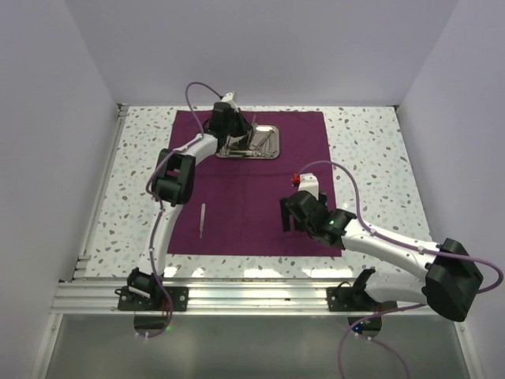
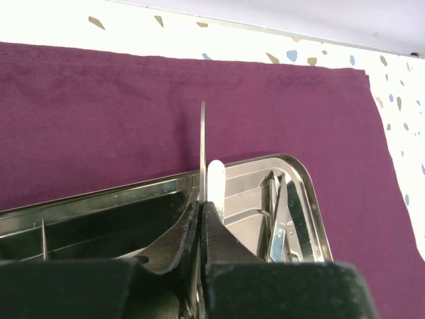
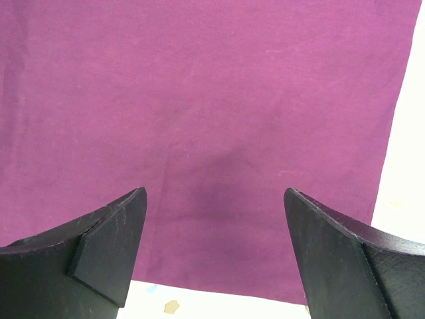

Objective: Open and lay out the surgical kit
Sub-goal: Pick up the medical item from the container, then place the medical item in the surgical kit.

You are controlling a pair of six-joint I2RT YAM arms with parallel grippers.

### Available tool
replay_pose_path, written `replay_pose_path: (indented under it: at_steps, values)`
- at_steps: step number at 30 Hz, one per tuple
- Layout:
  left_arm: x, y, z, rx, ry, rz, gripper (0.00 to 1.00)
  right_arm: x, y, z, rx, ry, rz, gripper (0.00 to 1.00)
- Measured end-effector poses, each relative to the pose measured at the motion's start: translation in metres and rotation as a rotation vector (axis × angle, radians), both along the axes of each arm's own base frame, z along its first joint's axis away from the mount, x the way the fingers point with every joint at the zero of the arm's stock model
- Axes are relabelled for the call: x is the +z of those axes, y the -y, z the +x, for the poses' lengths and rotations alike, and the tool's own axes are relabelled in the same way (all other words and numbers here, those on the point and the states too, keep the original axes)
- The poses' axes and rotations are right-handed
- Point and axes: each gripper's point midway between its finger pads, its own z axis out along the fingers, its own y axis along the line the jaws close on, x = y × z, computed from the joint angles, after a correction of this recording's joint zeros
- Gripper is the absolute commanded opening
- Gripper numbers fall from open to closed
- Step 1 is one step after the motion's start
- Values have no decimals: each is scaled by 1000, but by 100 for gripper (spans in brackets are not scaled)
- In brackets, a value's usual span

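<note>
While my left gripper [image 2: 202, 211] pinches a thin silver tool [image 2: 202, 143], tray [image 2: 311, 199] just under it, my right gripper [image 3: 214, 232] hangs open, cloth [image 3: 199, 100] below.

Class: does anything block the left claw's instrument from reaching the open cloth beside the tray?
Nothing visible: left claw grips a thin instrument above the steel tray; the purple cloth beside it lies mostly bare.

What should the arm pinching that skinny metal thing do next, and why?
Probably lift it clear and carry it to the cloth: the left end effector is shut on a thin silver instrument over the steel tray, and another instrument already lies there.
</note>
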Motion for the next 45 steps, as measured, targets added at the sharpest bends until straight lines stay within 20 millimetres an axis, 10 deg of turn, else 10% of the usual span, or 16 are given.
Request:
replay_pose_path:
  at_steps: [17, 24, 34, 45]
  values:
    - [7, -21, 2, 74, 21, 98, 0, 0, 0, 0, 0, 1, 1, 88]
    - [40, -48, -32, 119, 34, 182, 0, 6, 0, 0, 0, 15, 18, 87]
    - [90, -93, -175, 214, 24, 275, 0, 23, -3, 0, 8, 51, 75, 86]
    - [-9, -122, -357, 200, -237, 514, 0, 38, -13, -8, 55, 56, 166, 84]
